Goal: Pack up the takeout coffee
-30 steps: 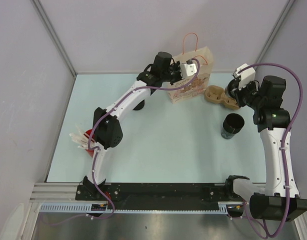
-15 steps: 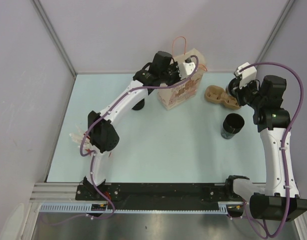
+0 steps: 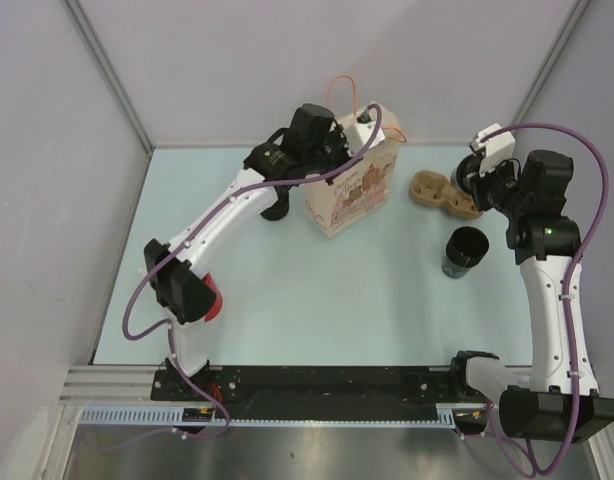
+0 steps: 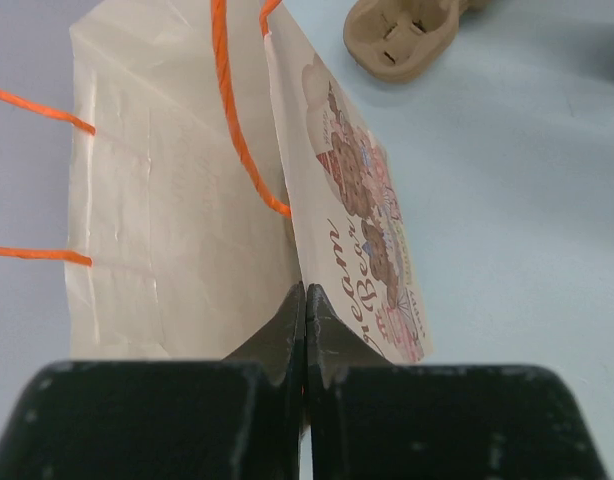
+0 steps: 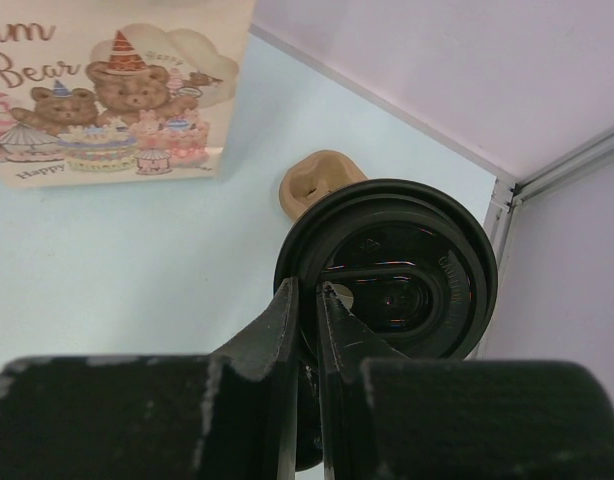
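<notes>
The left arm (image 3: 237, 200) stretches long and high across the pale blue table (image 3: 317, 300) toward the back wall; the left pincer (image 4: 305, 300) is pressed fully together on the mouth edge of the paper bag (image 4: 177, 210), a creased cream bag with orange cord handles and a teddy-bear print, standing just ahead of its fingers; the right arm (image 3: 547, 290) stands folded upright; the right pincer (image 5: 309, 295) is nearly closed, nipping the rim of a round, glossy black lid (image 5: 407, 260); beyond it lies a moulded brown pulp carrier (image 5: 322, 175); a black cup (image 3: 464, 250) stands open-topped back toward that arm's base.
</notes>
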Robot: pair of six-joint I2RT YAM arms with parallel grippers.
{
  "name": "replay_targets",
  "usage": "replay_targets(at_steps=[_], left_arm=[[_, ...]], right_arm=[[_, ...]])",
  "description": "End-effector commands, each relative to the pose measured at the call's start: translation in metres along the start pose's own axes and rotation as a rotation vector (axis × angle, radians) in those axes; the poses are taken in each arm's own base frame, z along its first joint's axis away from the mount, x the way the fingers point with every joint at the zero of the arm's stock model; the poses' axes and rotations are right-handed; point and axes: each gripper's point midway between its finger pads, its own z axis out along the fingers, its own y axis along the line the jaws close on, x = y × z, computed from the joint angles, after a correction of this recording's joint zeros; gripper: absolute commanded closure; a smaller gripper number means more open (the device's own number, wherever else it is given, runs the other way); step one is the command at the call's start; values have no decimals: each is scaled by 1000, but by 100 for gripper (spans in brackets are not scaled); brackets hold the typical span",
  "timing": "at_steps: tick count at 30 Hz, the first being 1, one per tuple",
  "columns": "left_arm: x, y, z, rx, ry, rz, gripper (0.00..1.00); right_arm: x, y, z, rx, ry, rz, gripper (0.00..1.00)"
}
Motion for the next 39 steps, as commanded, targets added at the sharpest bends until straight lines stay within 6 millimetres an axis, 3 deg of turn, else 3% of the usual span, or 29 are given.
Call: replay_targets(at_steps=[1, 5, 8, 14, 19, 25, 31, 35, 39], left_arm=[[-16, 1, -42, -64, -44, -52, 100], [-8, -11, -57, -74, -44, -59, 100], [7, -32, -64, -61, -19, -51, 100], [6, -59, -92, -30, -46, -90, 100], [2, -69, -111, -18, -56, -159, 100], [9, -81, -112, -15, -42, -195, 100], [23, -90, -110, -8, -11, -240, 100], [31, -93, -109, -20, 15, -261, 98], [30, -103, -108, 23, 8, -278, 88]], right_arm=[[-17, -7, -5, 32, -65, -4, 100], [-16, -9, -7, 34, -67, 3, 100], [-16, -10, -8, 31, -69, 8, 100], [-18, -9, -11, 24, -82, 10, 100], [-19, -9, -13, 18, -89, 15, 100], [-21, -7, -13, -2, -102, 25, 100], [-40, -4, -16, -20, -160, 62, 100], [-51, 9, -6, -85, -144, 82, 100], [-64, 51, 11, -193, -109, 27, 100]])
